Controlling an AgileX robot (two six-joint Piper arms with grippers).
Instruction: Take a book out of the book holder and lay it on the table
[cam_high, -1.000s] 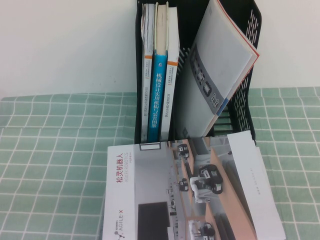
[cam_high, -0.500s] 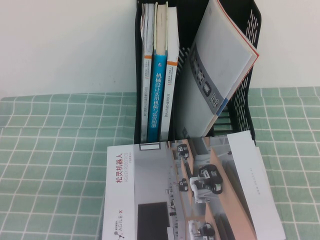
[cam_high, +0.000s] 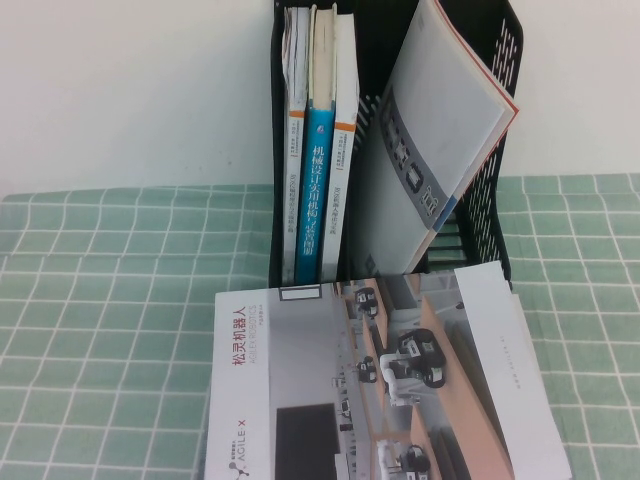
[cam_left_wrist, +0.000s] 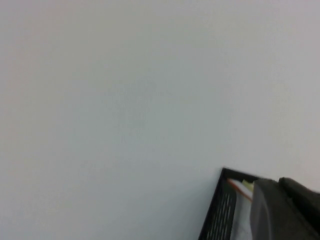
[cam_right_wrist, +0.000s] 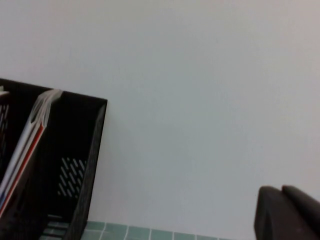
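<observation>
The black mesh book holder (cam_high: 492, 60) stands at the back of the green-grid table (cam_high: 100, 300). The books are in plain view. Neither gripper shows in the high view. In the left wrist view my left gripper (cam_left_wrist: 280, 186) is held high near the holder's top corner (cam_left_wrist: 220, 210), its dark fingers together and holding nothing. In the right wrist view my right gripper (cam_right_wrist: 281, 192) hangs shut and empty, off to one side of the holder's outer wall (cam_right_wrist: 90, 150), above the table (cam_right_wrist: 150, 234).
Three upright books (cam_high: 318, 150) fill the holder's left compartment. A grey-and-white brochure (cam_high: 430, 150) leans in its right one. An AgileX brochure (cam_high: 350, 400) lies flat in front of the holder, with a white sheet (cam_high: 505, 350) sticking out under its right side.
</observation>
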